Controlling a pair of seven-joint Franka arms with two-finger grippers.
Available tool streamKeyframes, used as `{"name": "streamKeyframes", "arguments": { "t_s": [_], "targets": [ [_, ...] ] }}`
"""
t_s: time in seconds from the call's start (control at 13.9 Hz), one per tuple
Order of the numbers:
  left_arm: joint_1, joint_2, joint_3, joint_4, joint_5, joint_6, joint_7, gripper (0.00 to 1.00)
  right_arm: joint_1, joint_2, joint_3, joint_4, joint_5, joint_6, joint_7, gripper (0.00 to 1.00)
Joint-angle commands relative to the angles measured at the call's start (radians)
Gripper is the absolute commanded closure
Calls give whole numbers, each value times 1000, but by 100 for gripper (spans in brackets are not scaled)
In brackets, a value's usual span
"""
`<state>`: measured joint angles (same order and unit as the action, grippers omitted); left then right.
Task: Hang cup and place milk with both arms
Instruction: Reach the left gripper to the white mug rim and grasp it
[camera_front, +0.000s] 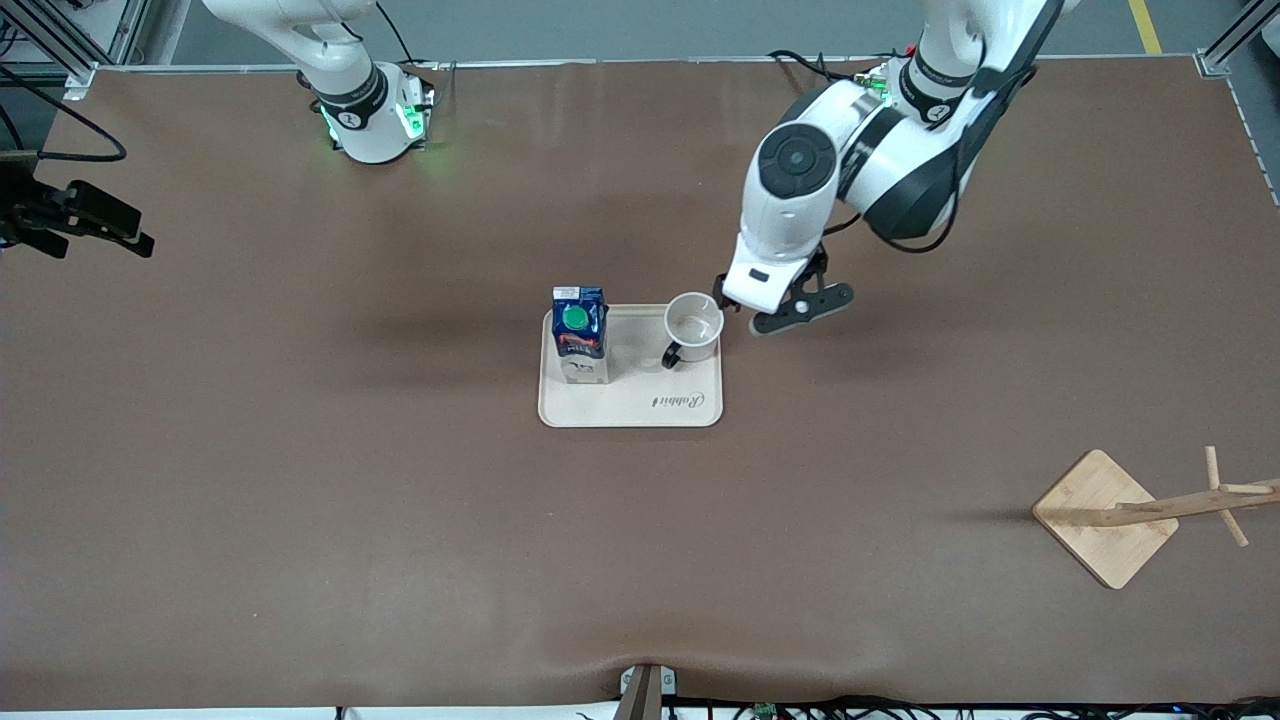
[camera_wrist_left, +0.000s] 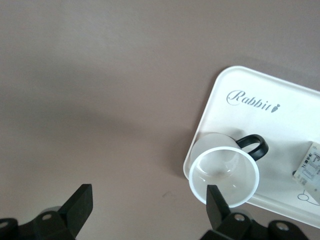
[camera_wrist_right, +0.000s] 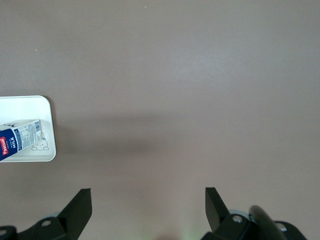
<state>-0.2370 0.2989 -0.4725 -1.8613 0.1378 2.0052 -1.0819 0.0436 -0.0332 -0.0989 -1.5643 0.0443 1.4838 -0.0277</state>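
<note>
The worktop (camera_front: 300, 450) is a flat matte brown all over. On it sits a cream tray (camera_front: 640, 408) with grey script lettering. The milk (camera_front: 580, 330) carton is dark blue with a round green cap, a red-and-white label, and a pale lower part with small line drawings. The cup (camera_front: 694, 327) is white with a thin black handle. Both arms are white with dark grey joints; the left claw (camera_front: 790, 312) is black. The bases glow green. The wooden stand (camera_front: 1105, 515) is pale honey bamboo.
</note>
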Motion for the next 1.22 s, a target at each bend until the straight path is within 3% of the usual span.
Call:
{"name": "streamKeyframes", "arguments": {
  "t_s": [0.0,0.14,0.72,0.86,1.15],
  "targets": [
    [-8,78,-2,8,23,61,-10,10,-19,13,13,23,19,-3,-9,0],
    [-10,120,-2,16,54,75,29,21,-19,13,13,23,20,-2,-9,0],
    [-18,178,-20,34,89,76,250,21,-22,35,13,30,20,-3,-11,0],
    [-27,203,-20,60,89,76,356,28,-19,35,13,32,19,-5,-11,0],
    [-54,265,-20,119,95,76,410,33,-19,41,13,32,19,-3,-11,0]
  ]
}}
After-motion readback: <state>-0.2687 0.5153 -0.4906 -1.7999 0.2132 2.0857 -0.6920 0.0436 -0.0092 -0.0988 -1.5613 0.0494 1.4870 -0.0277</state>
